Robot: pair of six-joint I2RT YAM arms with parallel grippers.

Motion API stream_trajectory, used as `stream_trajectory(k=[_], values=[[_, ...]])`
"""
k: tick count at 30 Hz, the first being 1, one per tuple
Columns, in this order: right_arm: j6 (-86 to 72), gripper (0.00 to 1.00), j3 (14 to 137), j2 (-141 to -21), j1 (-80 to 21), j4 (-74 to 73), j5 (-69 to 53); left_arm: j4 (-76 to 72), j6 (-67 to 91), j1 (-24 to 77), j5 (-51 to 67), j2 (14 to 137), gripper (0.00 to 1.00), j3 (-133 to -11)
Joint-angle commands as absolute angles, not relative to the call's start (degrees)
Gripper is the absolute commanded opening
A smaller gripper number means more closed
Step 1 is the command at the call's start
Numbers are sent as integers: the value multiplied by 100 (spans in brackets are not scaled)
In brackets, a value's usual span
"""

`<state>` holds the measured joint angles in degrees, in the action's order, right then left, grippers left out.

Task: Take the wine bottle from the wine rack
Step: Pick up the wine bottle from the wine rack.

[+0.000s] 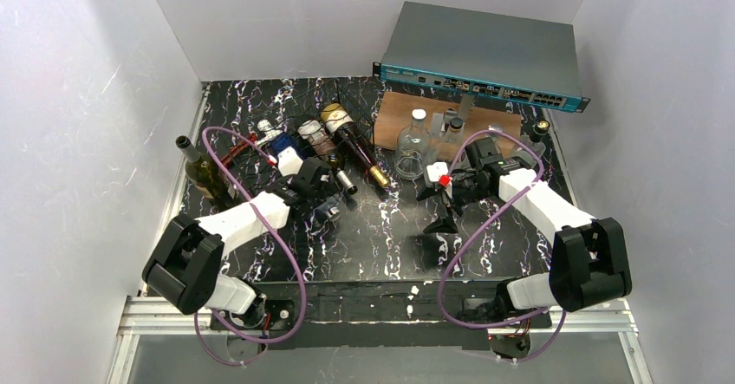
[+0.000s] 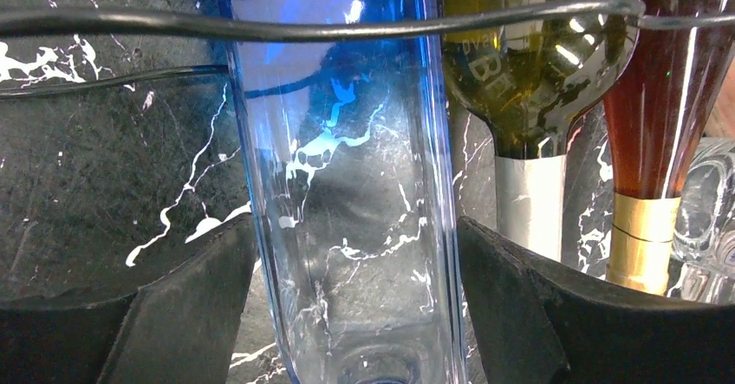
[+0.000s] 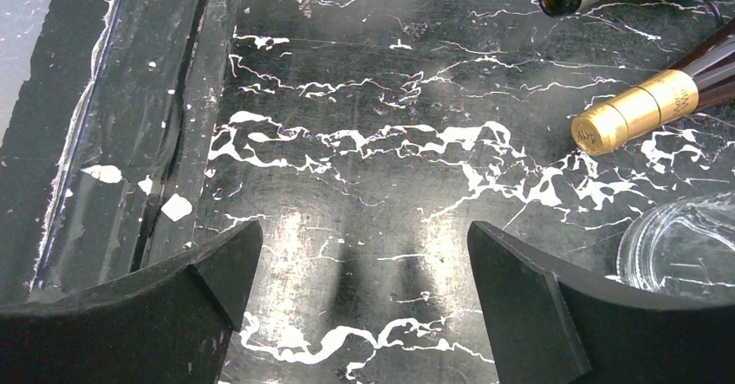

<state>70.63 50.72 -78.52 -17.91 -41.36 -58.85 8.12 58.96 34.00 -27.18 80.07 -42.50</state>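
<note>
A clear blue-tinted wine bottle [image 2: 347, 185] lies in the black wire wine rack [image 2: 130, 27], its neck pointing toward the camera in the left wrist view. My left gripper [image 2: 355, 228] has a finger at each side of that bottle, closing on it. From above, the left gripper [image 1: 316, 183] sits at the near ends of the lying bottles, and the blue bottle's [image 1: 284, 147] body shows behind it. My right gripper [image 3: 364, 237] stands open over bare tabletop; the top view places this right gripper [image 1: 438, 202] right of centre.
A green bottle [image 2: 520, 72] and an amber gold-capped bottle [image 2: 659, 98] lie right beside the blue one. An upright green bottle [image 1: 204, 172] stands far left. Clear glass bottles [image 1: 416, 141] stand on a wooden board [image 1: 394, 111]. A network switch [image 1: 485, 55] sits behind.
</note>
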Motion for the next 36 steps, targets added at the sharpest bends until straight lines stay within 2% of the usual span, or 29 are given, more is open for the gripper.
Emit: stream_trajectory(k=[1, 4, 6, 15, 25, 33, 36], values=[[7005, 99, 5024, -7875, -1699, -3999, -6021, 488, 5810, 3291, -2840, 7997, 81, -4074], [7000, 98, 5004, -7874, -1688, -3983, -6021, 379, 5776, 3217, -2818, 8040, 80, -4051], [7005, 98, 5001, -7883, -1680, -3973, -6012, 303, 5783, 3179, -2790, 8073, 76, -4045], [7005, 98, 4983, -7891, -1679, -3955, -5970, 59, 5843, 3088, -2752, 8174, 75, -4013], [7005, 98, 4970, -7918, -1679, -3940, -5959, -302, 5945, 3009, -2730, 8240, 67, -3806], [6986, 98, 4961, -7937, -1679, -3920, -5933, -368, 5866, 2997, -2701, 8385, 66, -3878], [6987, 98, 4956, -7935, -1679, -3911, -5924, -369, 5862, 2990, -2669, 8474, 62, -3931]])
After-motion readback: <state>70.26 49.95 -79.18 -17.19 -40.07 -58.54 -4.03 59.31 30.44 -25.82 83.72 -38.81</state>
